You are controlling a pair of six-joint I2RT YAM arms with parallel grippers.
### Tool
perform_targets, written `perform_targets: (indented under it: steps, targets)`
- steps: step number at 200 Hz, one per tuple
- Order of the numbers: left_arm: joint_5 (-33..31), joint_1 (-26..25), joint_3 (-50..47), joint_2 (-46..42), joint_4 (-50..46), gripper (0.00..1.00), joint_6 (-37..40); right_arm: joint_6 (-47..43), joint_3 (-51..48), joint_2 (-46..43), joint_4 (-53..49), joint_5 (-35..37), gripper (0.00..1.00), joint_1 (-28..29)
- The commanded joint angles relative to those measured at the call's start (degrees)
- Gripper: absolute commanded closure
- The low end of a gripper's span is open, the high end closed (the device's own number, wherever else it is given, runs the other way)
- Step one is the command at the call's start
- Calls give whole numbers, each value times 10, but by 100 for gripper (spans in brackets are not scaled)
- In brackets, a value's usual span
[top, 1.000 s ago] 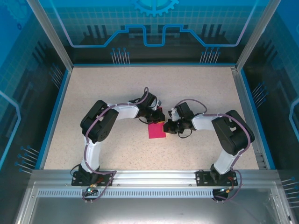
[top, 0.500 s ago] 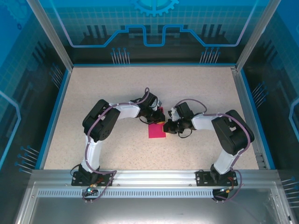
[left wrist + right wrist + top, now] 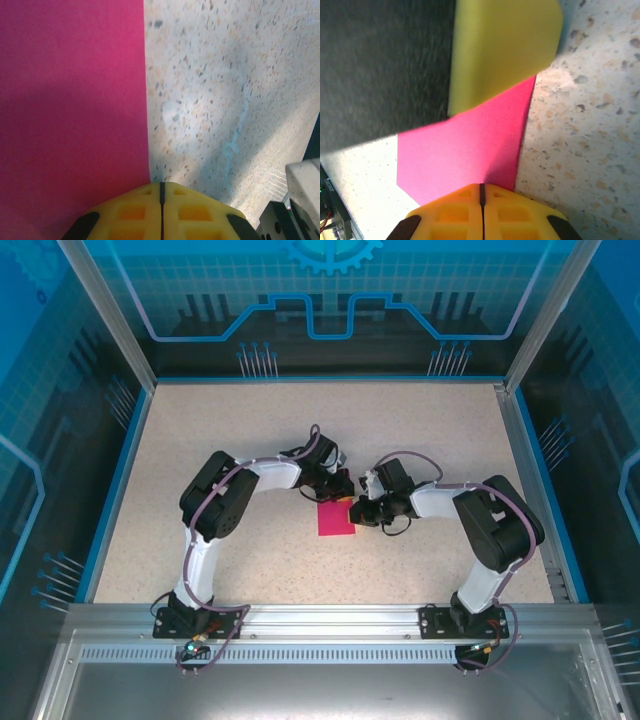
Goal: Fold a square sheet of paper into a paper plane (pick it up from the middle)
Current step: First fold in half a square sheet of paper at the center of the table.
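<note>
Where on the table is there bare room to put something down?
Free: the far half of the table beyond the left claw and right claw, and the near strip before the pink paper. Crowded: the centre, where both claws meet.

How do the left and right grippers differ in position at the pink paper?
The left gripper has the paper to its left and bare table ahead; the right gripper has paper straight ahead. From above, both grippers sit at the paper's right edge, the right gripper a little nearer than the left. Both are shut.
</note>
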Motion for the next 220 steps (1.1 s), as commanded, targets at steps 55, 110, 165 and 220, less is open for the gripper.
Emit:
perform_targets:
  steps: [55,110,165,220]
  targets:
    - [-75,35,60,41,-28,91,10,-20,-37,17,-100,46,94,6]
    - [-99,36,120,69,-75,91,40,-20,-40,15,-104,48,94,6]
    - [-101,44,160,70,-92,91,60,-18,-44,16,-101,48,94,6]
    - [-26,38,86,-15,-29,91,65,-14,-42,20,-95,45,94,6]
